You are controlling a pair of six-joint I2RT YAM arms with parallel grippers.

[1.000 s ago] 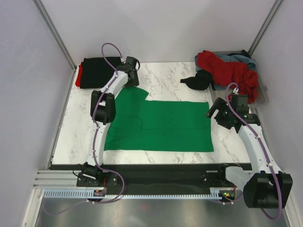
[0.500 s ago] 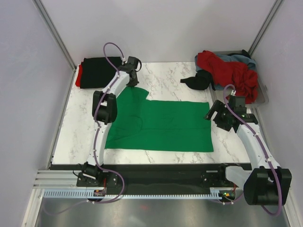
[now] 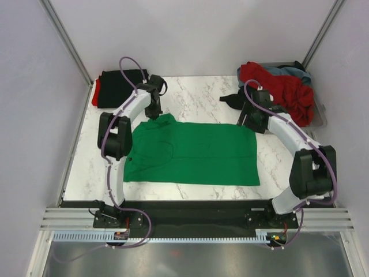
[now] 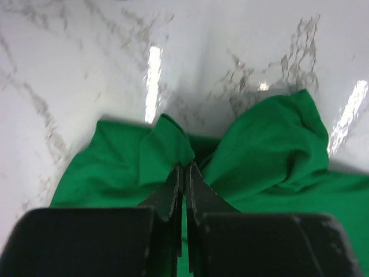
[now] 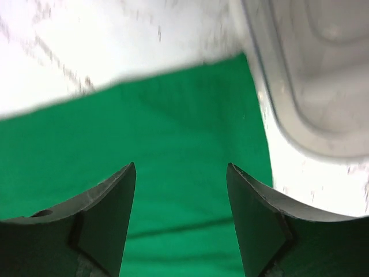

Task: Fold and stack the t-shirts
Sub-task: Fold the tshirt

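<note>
Green t-shirt (image 3: 196, 153) flat across the middle of the marble table (image 3: 202, 95), far left corner bunched up and pinched between the pressed-together fingers of the left gripper (image 4: 183, 167). Right gripper (image 5: 181, 170) spread wide, gripping nothing, low over the shirt's far right corner, just beside the clear tray (image 5: 271, 109). On that tray a heap of t-shirts (image 3: 277, 86) in red, grey-blue and black. At the far left, a folded black t-shirt (image 3: 118, 86) atop a folded red t-shirt (image 3: 95, 92).

left gripper (image 4: 184, 173) pinching green t-shirt (image 4: 265, 150) fold | bunched cloth | marble table (image 4: 86, 57)
</note>
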